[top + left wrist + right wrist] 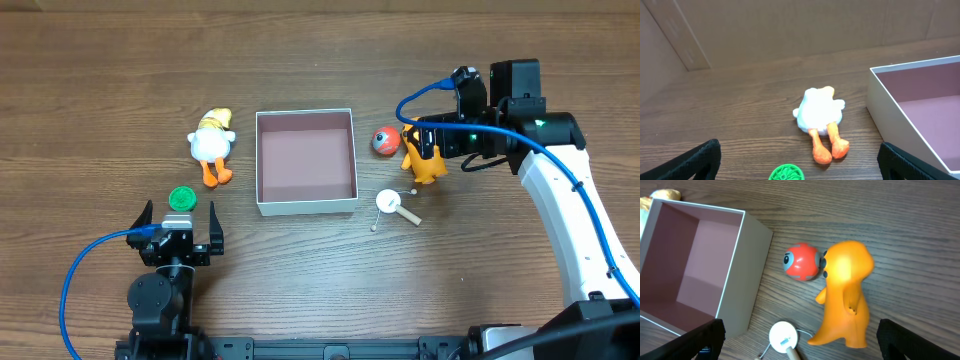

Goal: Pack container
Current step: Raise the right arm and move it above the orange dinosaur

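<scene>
The container point(306, 203) is a shallow square box with white walls and a pinkish-brown inside, empty, in the middle of the table; it also shows in the left wrist view point(880, 105) and the right wrist view point(747, 280). A white duck toy with orange legs point(211, 146) lies left of it point(819, 112). A green disc point(182, 199) point(786, 173) lies in front of the duck. An orange figure point(424, 160) point(846, 300) and a red ball point(384, 141) point(800, 261) lie right of the box. My left gripper point(180, 226) is open and empty point(800, 162). My right gripper point(428, 140) is open above the orange figure point(800, 340).
A white disc on a short wooden stick with a thin wire point(391, 205) lies by the box's front right corner, also in the right wrist view point(783, 336). The table is dark wood.
</scene>
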`<state>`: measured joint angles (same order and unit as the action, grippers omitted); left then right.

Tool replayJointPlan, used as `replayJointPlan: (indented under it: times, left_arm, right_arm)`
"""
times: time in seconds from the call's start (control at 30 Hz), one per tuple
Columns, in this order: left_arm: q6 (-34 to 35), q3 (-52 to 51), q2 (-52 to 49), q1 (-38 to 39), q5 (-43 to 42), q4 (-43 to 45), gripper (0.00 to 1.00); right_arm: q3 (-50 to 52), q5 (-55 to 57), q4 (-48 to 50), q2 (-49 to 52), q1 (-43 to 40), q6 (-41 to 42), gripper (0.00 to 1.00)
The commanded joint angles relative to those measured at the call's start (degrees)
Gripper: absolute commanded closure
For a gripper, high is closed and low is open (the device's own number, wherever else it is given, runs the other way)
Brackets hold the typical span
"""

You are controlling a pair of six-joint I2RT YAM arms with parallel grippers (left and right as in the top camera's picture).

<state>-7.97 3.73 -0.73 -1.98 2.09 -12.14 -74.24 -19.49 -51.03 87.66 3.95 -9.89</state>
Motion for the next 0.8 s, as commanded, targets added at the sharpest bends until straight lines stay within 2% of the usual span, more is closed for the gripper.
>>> replayJointPlan:
  times: [0.0,0.3,0.77]
  left_arm:
    - [-1.25,-0.15,0.48,-0.26,-0.63,0.17,0.0]
    - [-1.25,-0.15,0.48,-0.26,-0.63,0.17,0.0]
    - [-1.25,-0.15,0.48,-0.26,-0.63,0.17,0.0]
  right_arm:
    - [-1.29,0.24,0.35,0.13,0.07,-2.16,0.0]
    - [-1.14,4.94,0.35,0.13,0.07,-2.16,0.0]
    - [-0.76,5.51,2.84,0.87,0.07,-2.14,0.0]
